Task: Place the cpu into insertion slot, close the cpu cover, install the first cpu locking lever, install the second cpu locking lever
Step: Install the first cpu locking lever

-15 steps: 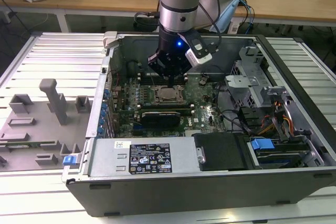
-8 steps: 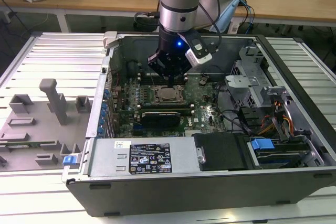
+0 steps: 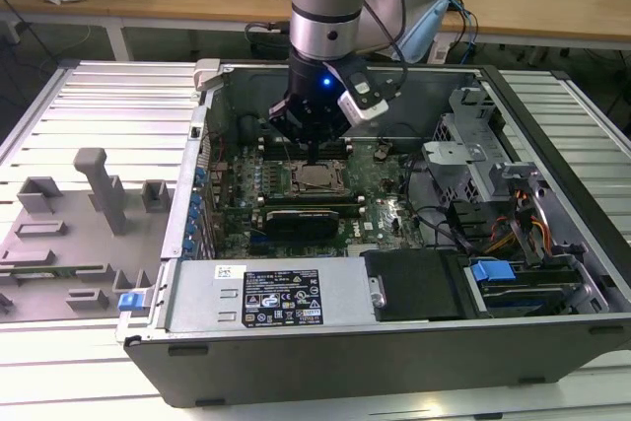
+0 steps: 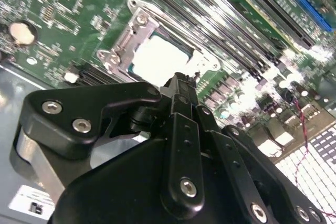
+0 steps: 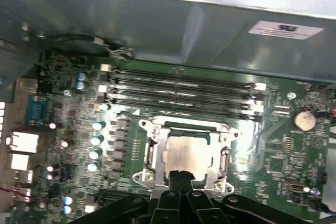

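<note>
The cpu (image 5: 185,153) lies flat in the insertion slot (image 5: 157,167) on the green board, its silver top showing in both wrist views (image 4: 157,59). The cpu cover (image 5: 151,151) is down around it as a metal frame (image 4: 119,43). My gripper (image 5: 181,176) is shut, its two black fingers pressed together with nothing between them. Its tips hang just over the socket's edge (image 4: 182,81). In the exterior view the gripper (image 3: 312,159) points straight down at the cpu (image 3: 315,180) inside the open case. I cannot tell the locking levers from the frame's edges.
Long black memory slots (image 5: 181,85) run beside the socket. A black graphics card (image 3: 306,216) lies on its near side in the exterior view. The power supply (image 3: 286,298), drive cage (image 3: 473,135) and case walls close it in. Grey fixtures (image 3: 94,184) stand at the exterior view's left.
</note>
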Controlling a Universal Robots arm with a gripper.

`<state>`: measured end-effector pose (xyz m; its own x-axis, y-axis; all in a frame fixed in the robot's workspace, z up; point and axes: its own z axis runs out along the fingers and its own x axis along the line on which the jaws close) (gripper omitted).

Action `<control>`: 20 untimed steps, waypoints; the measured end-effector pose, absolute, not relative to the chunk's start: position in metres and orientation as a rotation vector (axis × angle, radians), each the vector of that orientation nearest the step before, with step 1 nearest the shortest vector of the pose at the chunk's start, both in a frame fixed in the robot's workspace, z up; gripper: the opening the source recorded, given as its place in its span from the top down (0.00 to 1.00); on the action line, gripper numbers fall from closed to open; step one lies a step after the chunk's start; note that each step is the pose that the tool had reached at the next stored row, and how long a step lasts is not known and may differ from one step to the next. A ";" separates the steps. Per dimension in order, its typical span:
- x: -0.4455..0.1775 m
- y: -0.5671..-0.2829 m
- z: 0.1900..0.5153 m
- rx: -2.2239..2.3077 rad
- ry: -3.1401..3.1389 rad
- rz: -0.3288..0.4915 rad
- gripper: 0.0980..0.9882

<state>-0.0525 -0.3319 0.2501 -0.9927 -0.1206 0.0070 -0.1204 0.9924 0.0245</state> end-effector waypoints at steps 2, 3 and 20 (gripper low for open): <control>-0.062 -0.331 0.250 0.188 -3.127 -0.038 0.99; -0.072 -0.331 0.250 0.186 -3.128 -0.038 0.99; -0.109 -0.329 0.250 0.187 -3.187 -0.131 0.99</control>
